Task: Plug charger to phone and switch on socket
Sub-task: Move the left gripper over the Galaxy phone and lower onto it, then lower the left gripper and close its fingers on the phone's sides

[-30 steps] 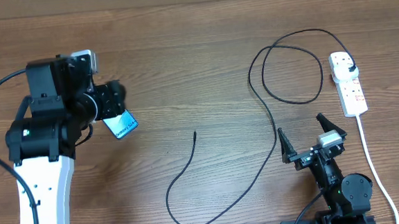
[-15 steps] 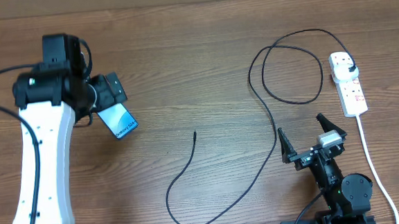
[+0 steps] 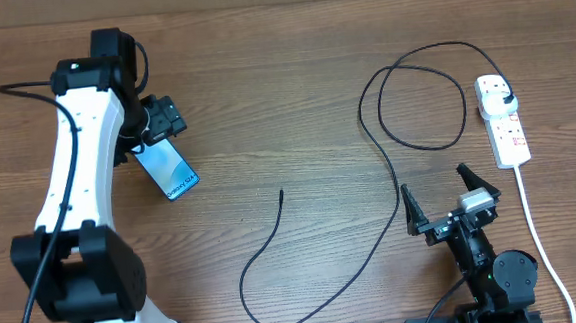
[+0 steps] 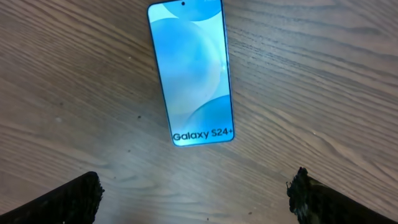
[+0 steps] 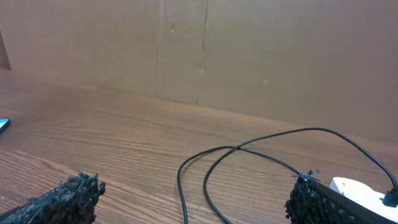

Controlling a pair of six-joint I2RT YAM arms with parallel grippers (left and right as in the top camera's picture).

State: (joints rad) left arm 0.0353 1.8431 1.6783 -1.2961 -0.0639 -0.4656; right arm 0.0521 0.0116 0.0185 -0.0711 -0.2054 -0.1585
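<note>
Overhead view puts the phone (image 3: pixel 171 170) at about nine o'clock on the table (image 3: pixel 281 42), lying flat and screen up. Its lettered end points toward five o'clock. Your left claw (image 3: pixel 163 121) hangs just over its far end, at eleven o'clock from it. In the left wrist view the phone (image 4: pixel 193 71) lies clear of the claw (image 4: pixel 196 199), whose fingers are spread wide and grip nothing.

The charger (image 3: pixel 242 276) has its connector tip (image 3: pixel 281 193) near the table's centre, at four o'clock from the phone and well apart from it. The step in hand looks like reaching for the phone. Later, pinch the cable just behind the tip so that it stays stiff, and line it up with the phone's lettered end, where the port probably is. The phone may slide when you push, so consider bracing it.

From the tip the cable curls toward six o'clock, climbs past your right claw (image 3: pixel 432 179) and loops at two o'clock. It ends in a black plug (image 3: pixel 504 96) seated in the socket (image 3: pixel 506 123) at three o'clock. The right claw is spread too and empty. The cable passes close at its nine o'clock side, so a reach toward the switches could snag it. The white cord (image 3: pixel 534 227) trails toward five o'clock, just beside that arm.
</note>
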